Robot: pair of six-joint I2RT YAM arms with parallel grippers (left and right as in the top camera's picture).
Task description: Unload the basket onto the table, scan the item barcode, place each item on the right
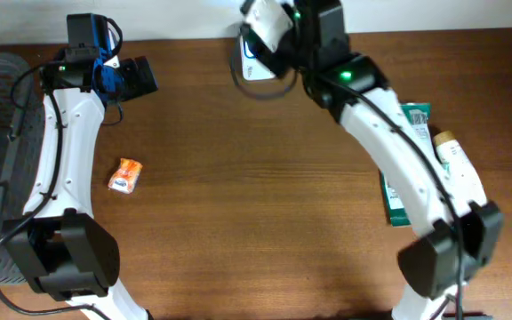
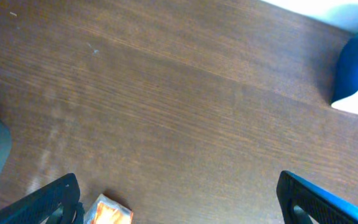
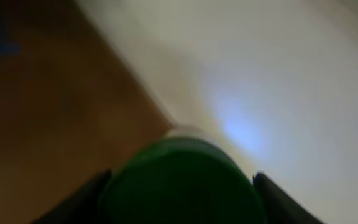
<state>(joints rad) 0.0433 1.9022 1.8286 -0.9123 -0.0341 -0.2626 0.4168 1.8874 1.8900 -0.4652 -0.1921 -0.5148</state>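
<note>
While the right gripper (image 1: 269, 28) pinches a green-topped item (image 3: 179, 180) between its jaws, it hangs just above what looks like the scanner (image 1: 254, 64). Pickup looks done and the scan itself looks underway or next, but the barcode side is not visible. The left gripper (image 2: 179, 208) has its jaws spread wide and empty, well left of the scanner. An orange packet (image 1: 125, 175) lies on the surface, further left.

White-and-black arms (image 1: 60, 151); possibly blue cabling (image 1: 107, 76)

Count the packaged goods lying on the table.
3: a packet left of centre; a green box and a bottle by the right arm. It may hide more.
</note>
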